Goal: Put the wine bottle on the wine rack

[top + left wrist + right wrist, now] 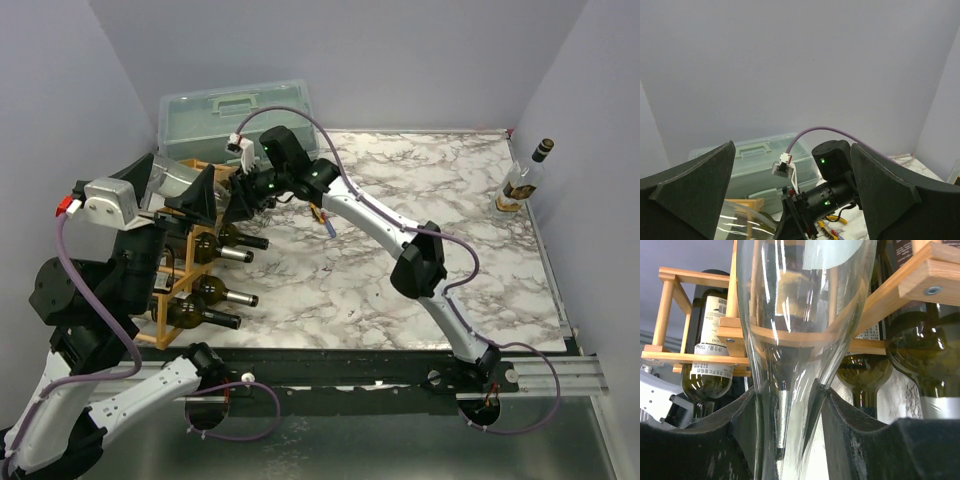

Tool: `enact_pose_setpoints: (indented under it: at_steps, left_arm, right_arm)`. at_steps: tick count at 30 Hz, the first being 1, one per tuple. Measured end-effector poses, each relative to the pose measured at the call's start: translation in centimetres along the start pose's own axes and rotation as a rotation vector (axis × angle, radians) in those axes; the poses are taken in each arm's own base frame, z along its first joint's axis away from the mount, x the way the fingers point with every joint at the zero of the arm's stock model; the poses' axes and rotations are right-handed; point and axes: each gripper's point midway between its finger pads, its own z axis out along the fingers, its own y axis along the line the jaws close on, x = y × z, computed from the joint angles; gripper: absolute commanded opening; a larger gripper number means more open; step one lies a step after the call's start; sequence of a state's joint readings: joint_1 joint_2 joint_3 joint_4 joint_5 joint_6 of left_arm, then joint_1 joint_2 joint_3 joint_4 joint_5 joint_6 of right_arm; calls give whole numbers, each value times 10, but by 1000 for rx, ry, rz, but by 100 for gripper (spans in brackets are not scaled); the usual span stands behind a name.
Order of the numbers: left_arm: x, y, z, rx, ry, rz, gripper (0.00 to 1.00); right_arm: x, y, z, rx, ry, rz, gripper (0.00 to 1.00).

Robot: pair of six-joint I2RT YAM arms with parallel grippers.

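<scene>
Glass wine bottle [805,315] in right claw [790,405], neck tip cut off.

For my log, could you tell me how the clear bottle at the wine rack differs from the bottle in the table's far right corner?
The clear bottle lies roughly on its side atop the wine rack; the corner bottle stands upright on the table. The right gripper's jaws clamp the clear bottle's neck; the corner bottle is untouched. The corner bottle has dark and gold labels; the clear bottle looks empty. Both are clear glass.
</scene>
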State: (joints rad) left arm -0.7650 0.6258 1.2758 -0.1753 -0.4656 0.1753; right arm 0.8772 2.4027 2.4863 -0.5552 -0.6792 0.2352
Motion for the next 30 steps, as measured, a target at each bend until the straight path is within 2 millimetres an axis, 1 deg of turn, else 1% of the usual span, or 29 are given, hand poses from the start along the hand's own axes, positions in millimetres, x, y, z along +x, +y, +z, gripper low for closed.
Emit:
enact_pose_setpoints:
  at_steps: [5, 6, 8, 9, 10, 12, 17, 21, 22, 24, 25, 28, 30]
  left_arm:
    - [3, 1, -1, -6, 7, 0, 99]
    - [5, 1, -1, -6, 12, 2, 99]
    - [8, 1, -1, -8, 19, 5, 99]
    - [8, 1, -1, -9, 20, 6, 99]
    - [8, 1, -1, -10, 22, 7, 99]
    - [9, 1, -1, -11, 23, 7, 99]
    - [10, 1, -1, -11, 26, 2, 99]
    - [11, 0, 0, -10, 30, -3, 99]
    - [12, -1, 1, -10, 32, -4, 99]
    - [13, -2, 2, -9, 36, -5, 99]
    - [14, -2, 3, -9, 39, -6, 99]
    - [16, -4, 5, -8, 45, -12, 99]
    - [18, -5, 5, -7, 49, -16, 99]
  right_arm:
    - [8, -1, 17, -40, 1, -9, 1]
    - [9, -3, 20, -45, 0, -8, 3]
    - [11, -4, 23, -50, 0, -10, 20]
    - [12, -4, 24, -52, 0, -10, 25]
    - [12, -5, 24, -52, -1, -11, 27]
    - [12, -5, 25, -51, -2, -11, 38]
    - [11, -7, 25, -41, -5, -21, 45]
    - [10, -12, 26, -5, -12, -41, 59]
    - [9, -13, 27, 3, -19, -52, 62]
    - [-1, -15, 25, 26, -49, -79, 64]
    - [-6, -14, 23, 35, -64, -90, 66]
    - [-22, -10, 14, 57, -99, -116, 73]
    - [-34, -4, 5, 64, -124, -133, 77]
